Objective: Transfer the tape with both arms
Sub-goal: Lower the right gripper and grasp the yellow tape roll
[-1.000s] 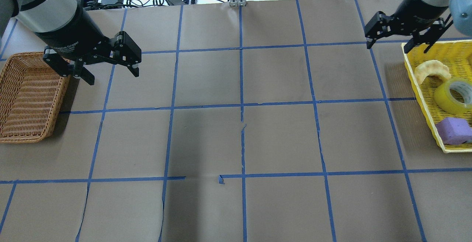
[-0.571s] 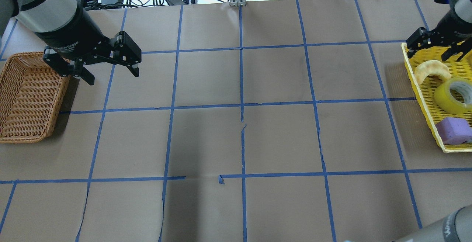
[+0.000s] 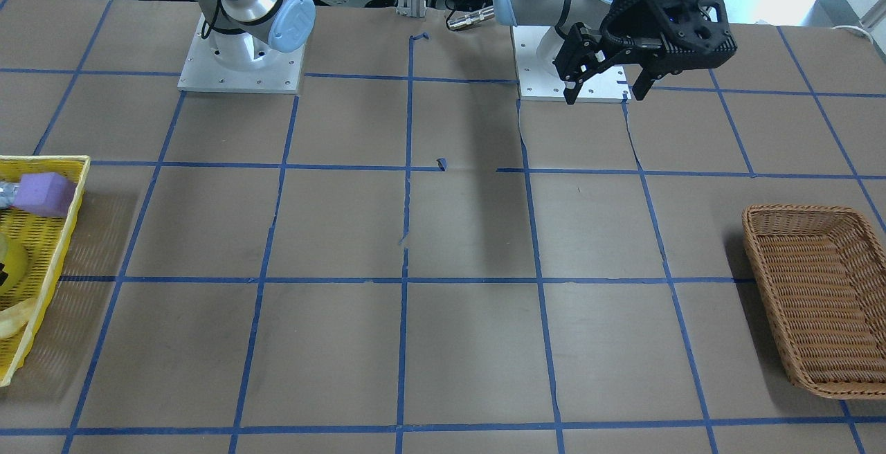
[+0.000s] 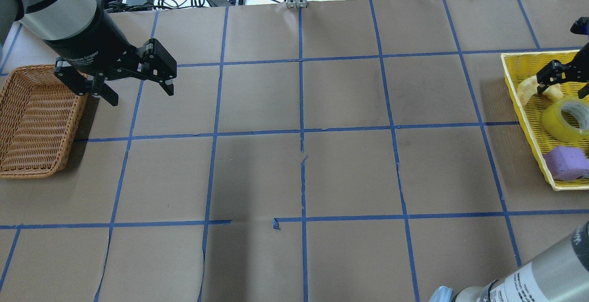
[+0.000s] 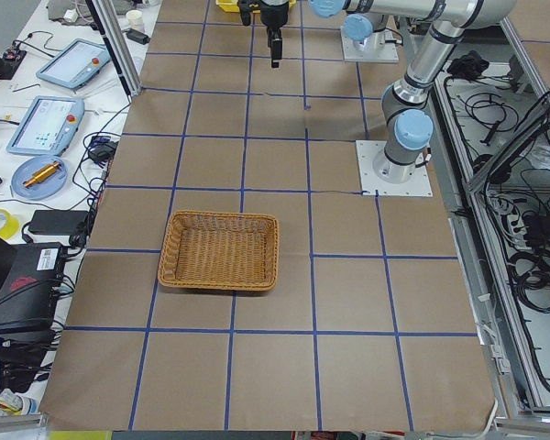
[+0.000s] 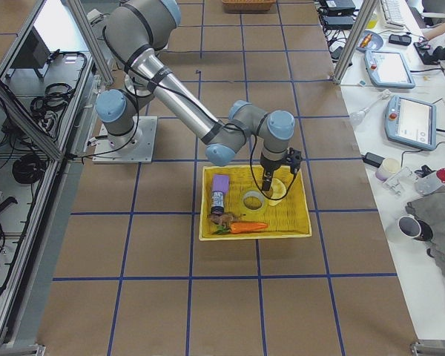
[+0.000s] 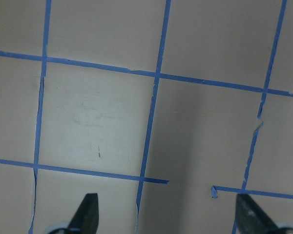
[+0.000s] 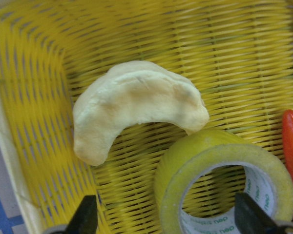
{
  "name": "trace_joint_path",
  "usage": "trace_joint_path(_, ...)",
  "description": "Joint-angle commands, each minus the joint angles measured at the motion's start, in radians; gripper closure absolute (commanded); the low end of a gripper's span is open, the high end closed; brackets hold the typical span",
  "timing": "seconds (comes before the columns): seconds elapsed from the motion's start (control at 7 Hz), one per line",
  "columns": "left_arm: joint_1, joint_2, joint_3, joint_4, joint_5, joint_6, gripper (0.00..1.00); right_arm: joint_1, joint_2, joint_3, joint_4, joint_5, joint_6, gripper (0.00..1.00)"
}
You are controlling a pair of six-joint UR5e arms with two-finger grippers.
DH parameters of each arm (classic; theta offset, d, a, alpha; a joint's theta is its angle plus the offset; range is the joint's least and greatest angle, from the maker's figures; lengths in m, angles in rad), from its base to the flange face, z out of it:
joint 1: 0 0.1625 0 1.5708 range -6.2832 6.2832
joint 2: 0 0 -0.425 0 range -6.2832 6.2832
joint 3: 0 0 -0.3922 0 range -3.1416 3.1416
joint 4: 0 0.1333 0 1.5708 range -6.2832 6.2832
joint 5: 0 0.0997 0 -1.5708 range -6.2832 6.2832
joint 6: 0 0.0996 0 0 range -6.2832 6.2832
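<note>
The yellow tape roll [image 4: 553, 122] lies in the yellow basket [image 4: 511, 81] at the table's right edge. It also shows in the right wrist view [image 8: 172, 170] and the exterior right view [image 6: 245, 199]. My right gripper [image 4: 562, 85] is open and empty. It hangs over the basket above a croissant [image 8: 136, 97], just behind the tape; in the right wrist view [image 8: 168, 217] its fingers straddle the tape's edge from above. My left gripper [image 4: 141, 95] is open and empty. It hovers above the table beside the wicker basket [image 4: 27, 173] and also shows in the front-facing view [image 3: 604, 96].
The yellow basket also holds a purple foam block [image 4: 566, 163] and an orange carrot [image 6: 245, 227]. The wicker basket [image 3: 803, 210] at the left end holds nothing. Blue tape lines grid the brown table. Cables and devices lie beyond the far edge.
My right gripper has moved right and down, from beside the yellow basket's far corner to over the croissant inside it. The left arm has not moved.
</note>
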Motion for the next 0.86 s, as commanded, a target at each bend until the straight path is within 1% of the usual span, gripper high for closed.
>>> trace_joint_path(0.0,0.000,0.000,0.000,-0.001,0.000,0.000,0.00,-0.017,0.038,0.019,-0.003,-0.038,0.010,0.08)
trace_joint_path(0.29,0.000,0.000,0.000,-0.001,0.000,0.000,0.00,-0.017,0.051,0.024,-0.004,-0.026,0.015,0.09)
trace_joint_path(0.57,0.000,0.000,0.000,0.000,0.000,0.000,0.00,-0.017,0.055,0.025,-0.001,-0.036,0.011,0.93)
trace_joint_path(0.71,0.000,0.000,0.000,0.000,0.000,0.000,0.00,-0.017,0.049,0.019,-0.004,-0.036,-0.002,1.00)
